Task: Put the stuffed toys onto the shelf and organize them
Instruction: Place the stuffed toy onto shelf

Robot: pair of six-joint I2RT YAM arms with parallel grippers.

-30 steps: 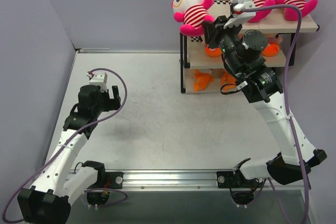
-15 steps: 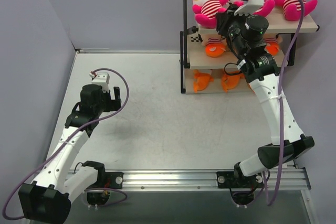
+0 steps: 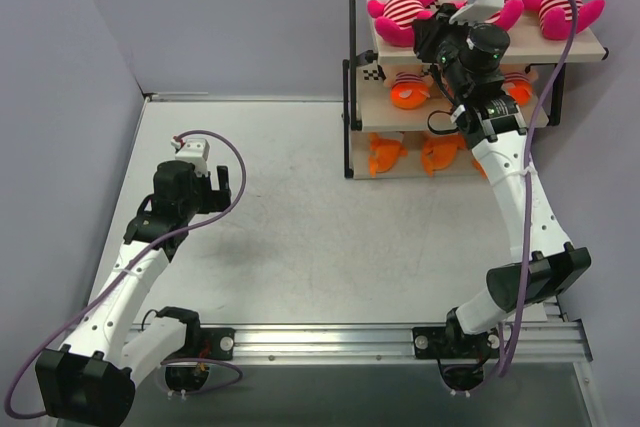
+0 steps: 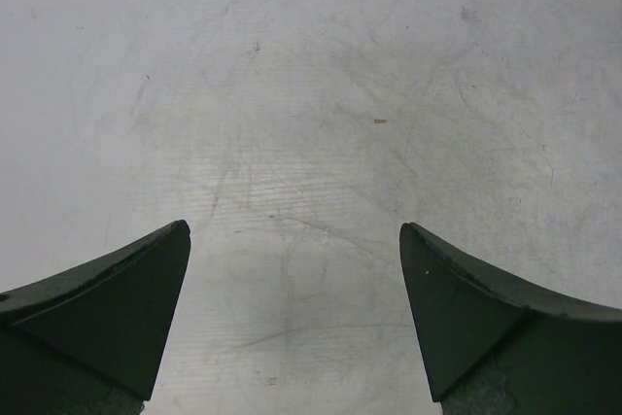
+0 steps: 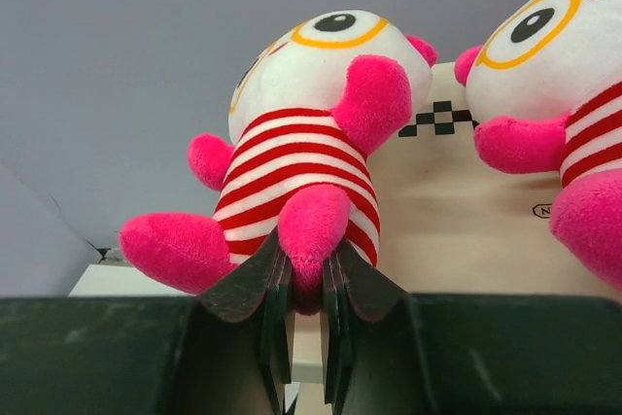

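Step in hand, as we read it: setting the L-most toy [image 3: 400, 2] down on the top tier & letting go.

Nearest us, the L arm [image 3: 150, 237] hangs over bare surface [image 4: 311, 94]. L jaws are wide w/ nothing btwn them. We'd leave it parked, since it's well apart from the work.

The R arm [image 3: 520, 197] reaches up & out to the shelf [image 3: 352, 57]. R jaws are narrow, pinched on one pink leg [image 5: 311, 225] of the toy [image 5: 301, 133]. That leg hangs at the front edge of the top board [image 5: 457, 201], so we'd check the body's weight sits on the board before opening. Then open slowly & back out straight toward us, no twist, so the plush doesn't drag along & tip off the front. Watch the neighbour [image 5: 554, 65] close beside on the R: no sideways swing. If the toy leans, a nudge back from the front should square it w/ the row.

The toy is soft plush & prob. light, so we expect it to squash in the grip & spring a bit on release. Near end first: fat hot-pink legs, one in the R jaws, one splayed out to the L. Then a red-&-white striped belly & short pink arms. Farthest back is a round white face w/ yellow-rimmed glasses & black eyes, turned up. From above it sits at the L end of the top tier, first in a row of three alike. Orange toys [image 3: 408, 95] show on the tiers below.
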